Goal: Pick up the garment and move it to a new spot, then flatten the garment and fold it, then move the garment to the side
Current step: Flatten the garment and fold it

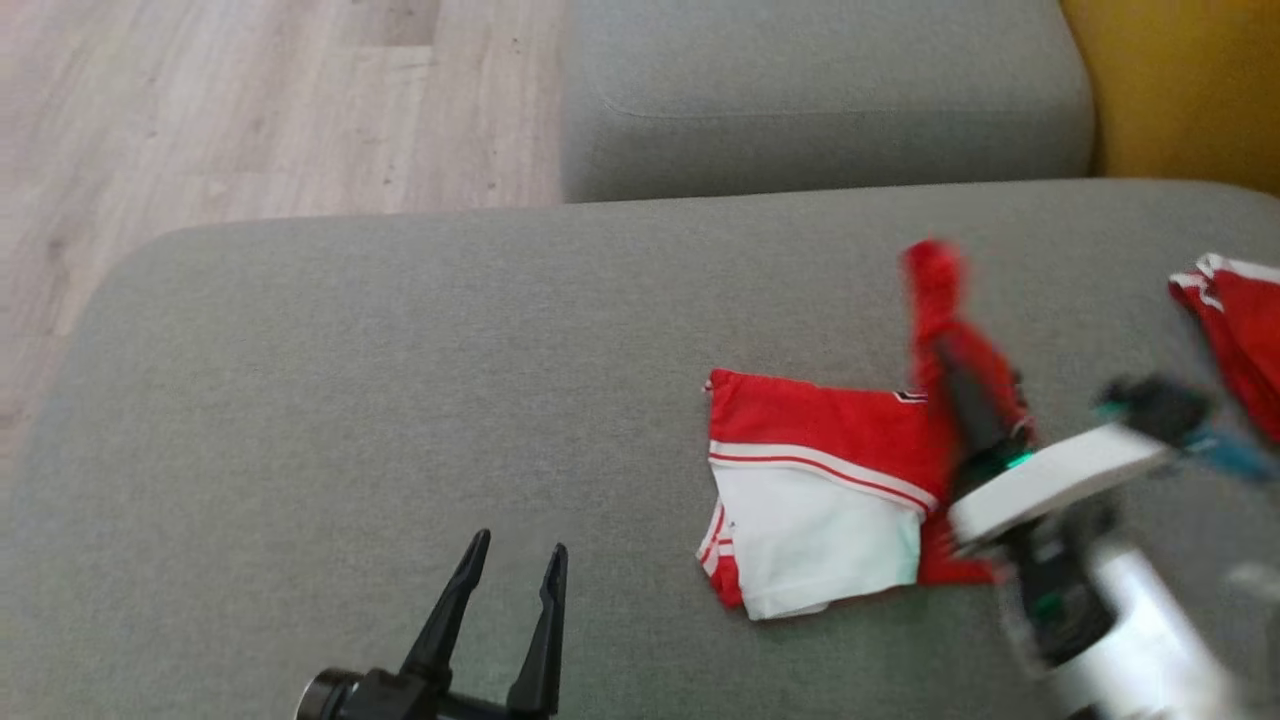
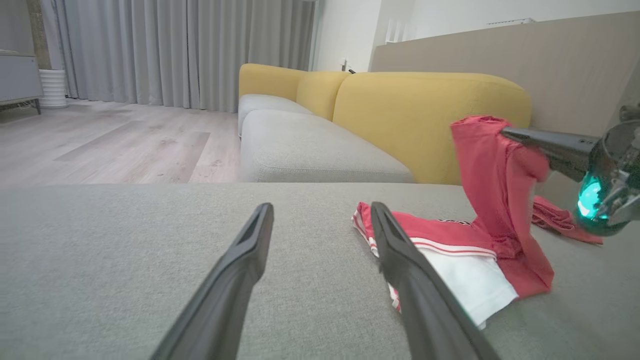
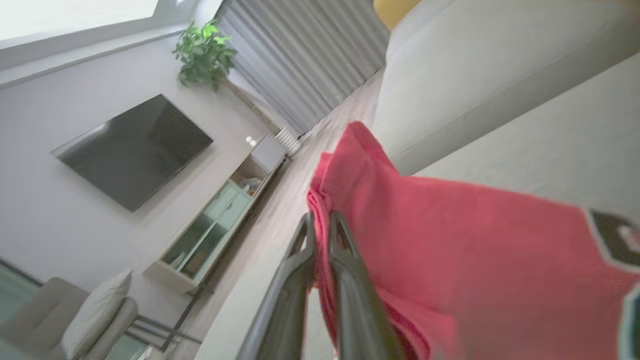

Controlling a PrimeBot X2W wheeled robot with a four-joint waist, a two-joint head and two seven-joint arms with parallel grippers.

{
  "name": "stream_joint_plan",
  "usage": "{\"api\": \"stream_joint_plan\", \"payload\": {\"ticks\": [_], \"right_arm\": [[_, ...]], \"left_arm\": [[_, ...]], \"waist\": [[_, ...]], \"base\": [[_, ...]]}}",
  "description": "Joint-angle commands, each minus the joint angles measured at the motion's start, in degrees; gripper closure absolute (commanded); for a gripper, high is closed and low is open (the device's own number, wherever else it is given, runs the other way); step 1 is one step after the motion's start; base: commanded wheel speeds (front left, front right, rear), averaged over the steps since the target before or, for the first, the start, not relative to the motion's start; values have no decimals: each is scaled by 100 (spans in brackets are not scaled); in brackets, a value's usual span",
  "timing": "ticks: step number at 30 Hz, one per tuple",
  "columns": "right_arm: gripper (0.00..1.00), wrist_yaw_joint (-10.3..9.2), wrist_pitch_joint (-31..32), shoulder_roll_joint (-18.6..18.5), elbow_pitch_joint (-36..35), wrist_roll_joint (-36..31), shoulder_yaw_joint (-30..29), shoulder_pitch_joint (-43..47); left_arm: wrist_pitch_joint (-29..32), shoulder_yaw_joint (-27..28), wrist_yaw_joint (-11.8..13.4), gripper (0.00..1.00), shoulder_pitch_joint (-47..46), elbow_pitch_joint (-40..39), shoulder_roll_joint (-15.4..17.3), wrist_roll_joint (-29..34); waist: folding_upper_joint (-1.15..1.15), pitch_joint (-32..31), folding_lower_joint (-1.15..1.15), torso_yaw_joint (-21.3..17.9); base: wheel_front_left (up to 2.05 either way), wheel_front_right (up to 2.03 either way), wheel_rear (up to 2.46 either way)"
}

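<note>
The garment (image 1: 820,480) is a red and white piece with striped trim, lying partly folded on the grey sofa seat (image 1: 400,380). My right gripper (image 1: 945,345) is shut on a red edge of the garment and holds that part lifted above the seat; the rest stays on the cushion. In the right wrist view the two fingers (image 3: 300,260) pinch the red cloth (image 3: 450,250). The left wrist view shows the raised red flap (image 2: 492,180) hanging from the right gripper (image 2: 507,132). My left gripper (image 1: 520,565) stands open over bare cushion, left of the garment, with nothing between its fingers (image 2: 240,260).
Another red and white cloth (image 1: 1235,330) lies at the seat's right edge. A second grey cushion (image 1: 820,90) sits behind, with a yellow backrest (image 2: 430,110) beyond. Wooden floor (image 1: 250,110) lies off the seat's far left. A TV (image 3: 132,150) and cabinet stand across the room.
</note>
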Motion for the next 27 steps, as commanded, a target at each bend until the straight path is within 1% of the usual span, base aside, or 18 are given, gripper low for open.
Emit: {"api": "stream_joint_plan", "payload": {"ticks": [1, 5, 7, 8, 9, 10, 12, 14, 16, 19, 20, 22, 24, 27], "right_arm": [[100, 39, -51, 330, -282, -252, 161, -8], [100, 39, -75, 1171, 44, -1016, 311, 199], [100, 39, -104, 1410, 317, -1263, 356, 237], [87, 39, -150, 1475, 488, -1350, 350, 256], [0, 39, -311, 1531, 775, -1508, 319, 257], [0, 39, -416, 1539, 789, -1461, 358, 254], [0, 39, -673, 1543, 614, -1102, 501, 280], [0, 39, -974, 1545, 476, -964, 458, 301], [0, 39, -1144, 1527, 424, -1057, 228, 392], [0, 39, -1302, 1204, 318, -1402, -330, 713], [0, 39, -1302, 1204, 318, -1402, -330, 713], [0, 39, -1344, 887, 218, -1883, -694, 1005], [0, 39, -1354, 636, -15, -2547, -1054, 1332], [0, 39, -1357, 609, -426, -3198, -1565, 1922]], "left_arm": [[-55, 144, -16, 0, -104, -136, -52, 26], [-55, 140, -47, 0, -91, -107, -52, 14], [-55, 136, -53, 0, -104, -102, -52, 7], [-55, 134, -57, 0, -106, -96, -52, 4], [-55, 121, -68, 0, -115, -81, -52, 8], [-55, 129, -66, 0, -113, -87, -52, -5], [-55, 179, -39, 0, -88, -104, -52, -44], [-55, 238, -15, 0, -38, -120, -52, -107], [-55, 285, 7, 0, 33, -132, -52, -142], [-55, 318, 85, 0, 132, -174, -52, -253], [-55, 318, 85, 0, 132, -174, -52, -253], [-55, 319, 147, 0, 200, -194, -52, -340], [-55, 335, 206, 0, 272, -203, -52, -392], [-55, 406, 281, 0, 388, -190, -52, -406]], "waist": [[0, -60, 0, 106], [0, -89, 0, 281], [0, -98, 0, 368], [0, -104, 0, 406], [0, -113, 0, 495], [0, -119, 0, 522], [0, -140, 0, 542], [0, -193, 0, 526], [0, -267, 0, 479], [0, -403, 0, 403], [0, -403, 0, 403], [0, -506, 0, 350], [0, -604, 0, 281], [0, -752, 0, 189]], "base": [[0, 0, 0], [0, 0, 0], [0, 0, 0], [0, 0, 0], [0, 0, 0], [0, 0, 0], [0, 0, 0], [0, 0, 0], [0, 0, 0], [0, 0, 0], [0, 0, 0], [0, 0, 0], [0, 0, 0], [0, 0, 0]]}}
